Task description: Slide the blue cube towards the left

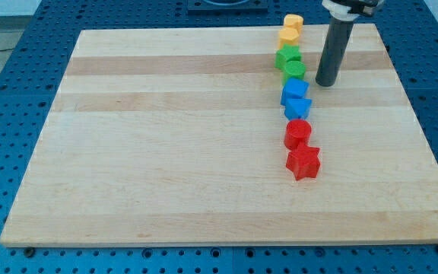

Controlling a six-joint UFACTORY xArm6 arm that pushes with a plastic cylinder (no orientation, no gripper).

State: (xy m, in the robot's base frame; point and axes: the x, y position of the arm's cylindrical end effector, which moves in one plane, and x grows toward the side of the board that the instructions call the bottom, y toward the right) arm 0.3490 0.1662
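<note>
Camera view: my tip (326, 82) w/o gripper, no jaw state to tell; just right of green blocks (290, 64), above-right of blue cube (294, 89); blue triangular block (298, 107) below, possibly touching.

The blue cube (294, 90) is sitting flat on the desk (166, 152), right of centre; it is touching a blue triangular block (298, 107) just below it.

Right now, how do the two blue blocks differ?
The blue cube sits nearer the view's top, touching the green blocks; the blue triangular block sits below it, toward the red cylinder. The cube has flat faces; the other has pointed edges. My tip is closer to the cube. Both are the same blue and touch each other.
</note>
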